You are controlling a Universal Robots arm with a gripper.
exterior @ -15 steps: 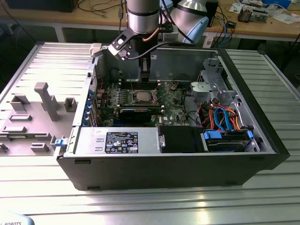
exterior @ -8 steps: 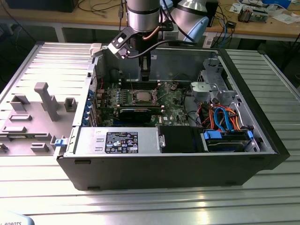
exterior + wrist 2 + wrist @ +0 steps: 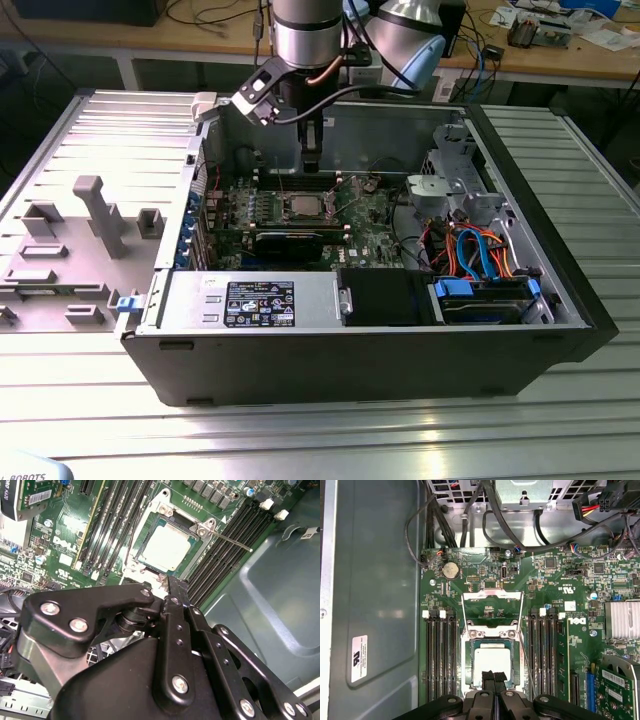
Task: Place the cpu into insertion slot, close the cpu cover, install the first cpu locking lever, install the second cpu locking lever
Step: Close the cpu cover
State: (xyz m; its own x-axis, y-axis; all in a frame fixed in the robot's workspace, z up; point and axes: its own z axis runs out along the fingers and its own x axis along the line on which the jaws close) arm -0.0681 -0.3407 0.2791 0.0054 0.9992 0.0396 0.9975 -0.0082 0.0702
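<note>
The claw [image 3: 493, 678] is pinched shut with nothing in it, and in both wrist views its tips hang just over one edge of the cpu [image 3: 492, 659]. The cpu lies flat inside the insertion slot [image 3: 469, 652] on the green board [image 3: 555, 597]. The cpu cover [image 3: 492, 595] is flipped open right next to the slot, and a thin metal lever [image 3: 227, 540] sticks out beside it.
</note>
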